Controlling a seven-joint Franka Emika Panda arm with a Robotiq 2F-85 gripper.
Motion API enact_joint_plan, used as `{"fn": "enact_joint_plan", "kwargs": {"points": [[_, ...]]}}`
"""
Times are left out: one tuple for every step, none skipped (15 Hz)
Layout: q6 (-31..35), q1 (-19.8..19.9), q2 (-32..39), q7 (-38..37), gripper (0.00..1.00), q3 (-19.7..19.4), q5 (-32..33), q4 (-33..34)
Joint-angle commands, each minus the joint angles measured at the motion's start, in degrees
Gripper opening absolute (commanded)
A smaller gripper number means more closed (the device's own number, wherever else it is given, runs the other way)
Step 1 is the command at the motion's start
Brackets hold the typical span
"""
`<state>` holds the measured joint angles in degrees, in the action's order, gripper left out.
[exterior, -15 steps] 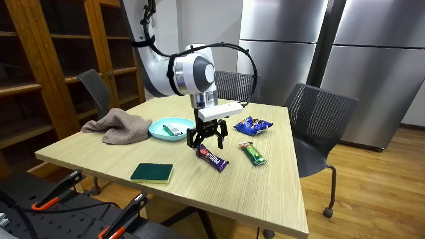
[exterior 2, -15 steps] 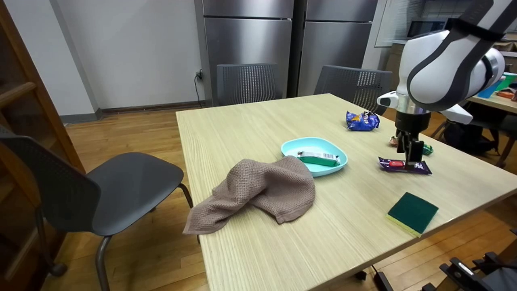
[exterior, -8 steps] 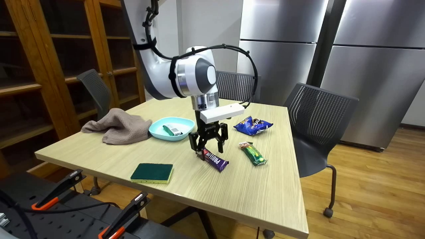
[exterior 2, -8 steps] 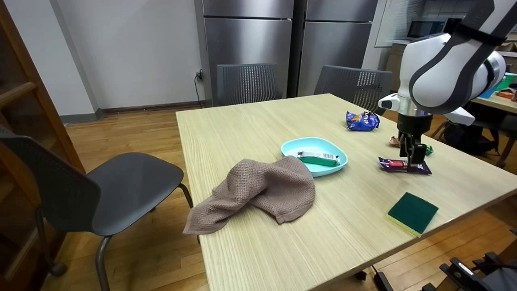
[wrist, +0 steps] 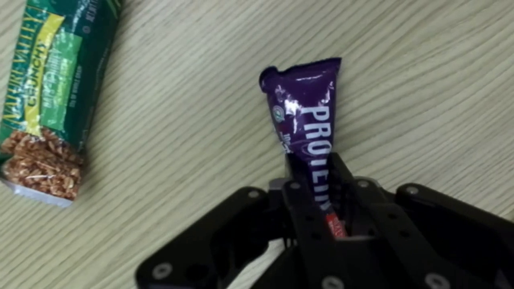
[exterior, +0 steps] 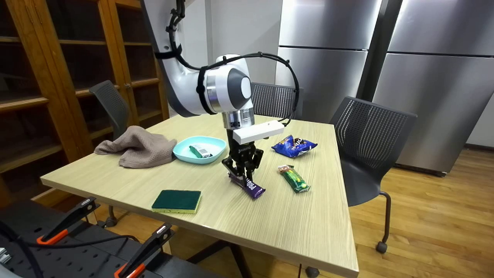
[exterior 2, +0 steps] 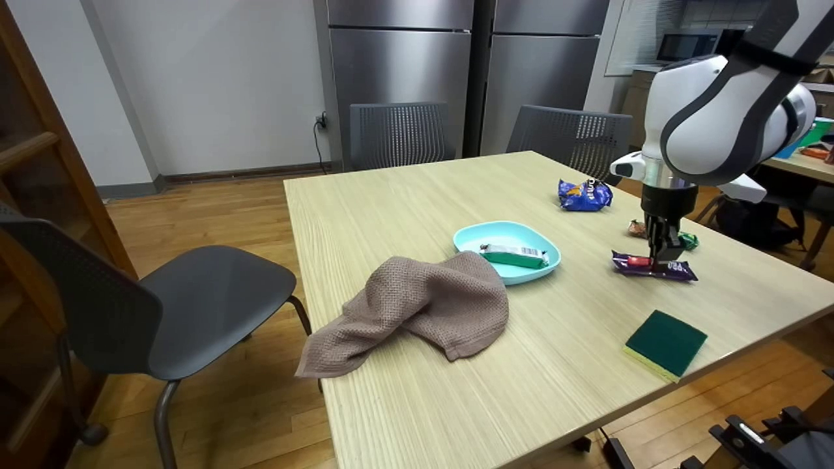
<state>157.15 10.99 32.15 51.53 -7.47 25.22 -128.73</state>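
A purple protein bar (wrist: 305, 92) lies on the light wooden table, seen in the wrist view and both exterior views. My gripper (wrist: 313, 162) points down at it with a finger against each long side, pinching it near the middle. The wrapper narrows between the fingers, and its red end partly disappears behind the gripper's body. In an exterior view the gripper (exterior: 247, 180) covers part of the lettering; the bar's purple end (exterior: 255, 191) sticks out towards the front. Beside it lies a green granola bar (wrist: 60, 80), apart from the fingers.
A green and yellow sponge (exterior: 177, 199) lies near the table's front edge. A turquoise bowl (exterior 2: 508, 232) holds a green-and-white wrapped bar (exterior 2: 518, 258). A brown cloth (exterior 2: 417, 299) is crumpled against the bowl. Farther back sits a blue snack bag (exterior: 294, 146). Chairs stand around the table.
My gripper has come down slightly over the purple bar, and its fingers have closed from wide apart onto it. The bar has shifted a little; the other things stay put.
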Motion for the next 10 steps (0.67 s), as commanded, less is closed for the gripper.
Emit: {"fn": "enact_joint_plan", "kwargs": {"points": [[-2.64,-2.58,-1.43,-3.18,0.01,-2.15,1.89,0.34],[-2.98,-3.22,-2.31,-3.88,0.03,-2.54,2.16,-0.03],[-3.35,-3.81,-3.12,-4.44,0.03,-2.85,2.49,-0.35],[-3.54,-4.2,-4.05,-4.58,0.03,-2.9,2.83,-0.72],[-3.62,-4.77,-5.09,-4.99,0.03,-3.03,3.34,-1.04],[-3.68,-4.89,-6.14,-4.87,0.03,-2.68,3.55,-1.23],[-3.89,-5.22,-7.02,-5.06,0.03,-2.38,3.82,-1.12],[-4.26,-5.64,-7.64,-5.21,0.03,-2.03,3.77,-0.67],[-4.78,-6.12,-8.18,-5.32,0.03,-1.65,3.65,-0.24],[-5.06,-6.51,-8.66,-5.35,0.03,-1.39,3.65,0.08]]}}
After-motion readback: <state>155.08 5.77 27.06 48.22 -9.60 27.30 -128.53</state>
